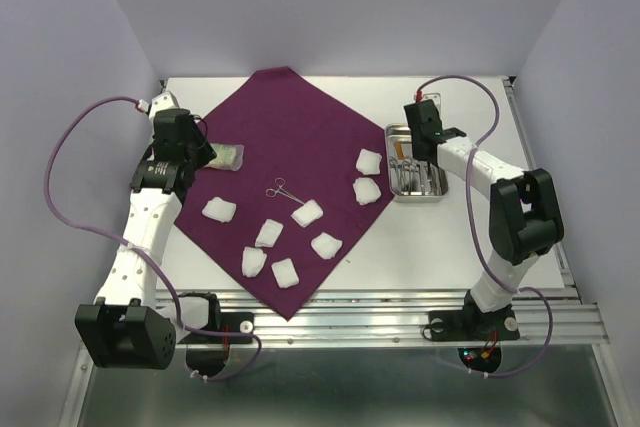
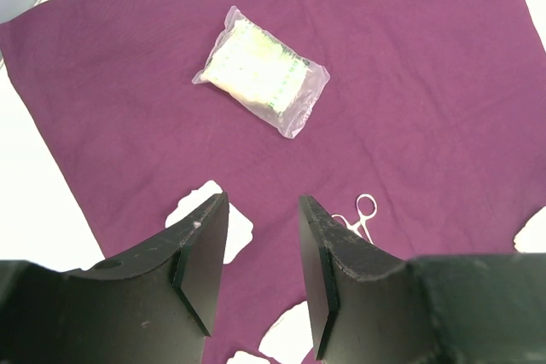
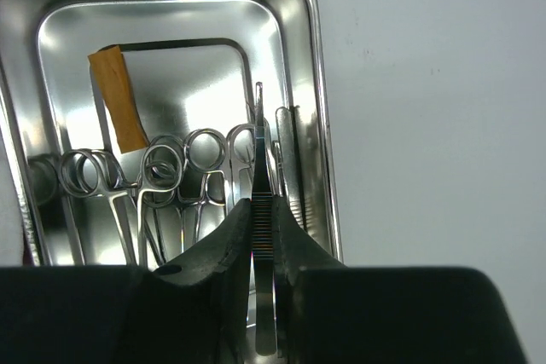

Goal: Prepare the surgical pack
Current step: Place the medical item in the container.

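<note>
By the steel tray [image 3: 316,83] the right gripper [image 3: 263,215] is pinched on a thin steel instrument [image 3: 258,121], which I'd guess goes next onto the maroon surgical pack [image 1: 290,117] spread mid-table, where the left gripper [image 2: 262,202] hovers half-open and empty.

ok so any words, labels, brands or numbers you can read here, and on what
No text can be read.
Clear plastic packet on the purple cloth: green print near one edge, too blurred to read.
Orange strip in the steel tray: no writing visible.
</note>
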`<state>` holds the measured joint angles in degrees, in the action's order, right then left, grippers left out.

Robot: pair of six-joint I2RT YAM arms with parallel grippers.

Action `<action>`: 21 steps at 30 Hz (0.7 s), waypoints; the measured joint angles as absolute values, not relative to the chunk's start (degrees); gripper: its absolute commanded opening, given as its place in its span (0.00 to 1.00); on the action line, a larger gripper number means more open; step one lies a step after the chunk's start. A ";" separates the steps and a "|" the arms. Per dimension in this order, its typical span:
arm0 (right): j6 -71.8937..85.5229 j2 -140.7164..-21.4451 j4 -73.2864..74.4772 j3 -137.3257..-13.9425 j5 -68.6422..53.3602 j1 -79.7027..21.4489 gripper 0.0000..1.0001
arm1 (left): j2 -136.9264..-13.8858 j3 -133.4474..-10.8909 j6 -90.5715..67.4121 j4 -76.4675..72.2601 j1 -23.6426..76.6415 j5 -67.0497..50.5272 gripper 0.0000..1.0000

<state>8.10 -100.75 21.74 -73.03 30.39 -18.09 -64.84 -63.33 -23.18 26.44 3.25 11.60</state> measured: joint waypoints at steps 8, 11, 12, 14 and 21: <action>5.26 -101.84 17.37 -69.89 32.82 -17.98 0.11 | -64.75 -63.24 -23.20 26.41 3.25 11.62 0.49; 4.73 -102.63 16.21 -67.96 33.93 -17.96 0.25 | -64.73 -63.09 -23.20 26.46 3.25 11.62 0.49; 4.67 -102.96 16.16 -67.59 34.11 -17.96 0.33 | -64.73 -63.02 -23.22 26.44 3.25 11.62 0.49; 4.47 -103.70 16.10 -67.48 34.46 -17.93 0.41 | -64.73 -63.02 -23.20 26.46 3.25 11.62 0.49; 4.29 -103.85 15.73 -67.48 34.65 -17.91 0.43 | -64.73 -63.02 -23.20 26.46 3.25 11.64 0.49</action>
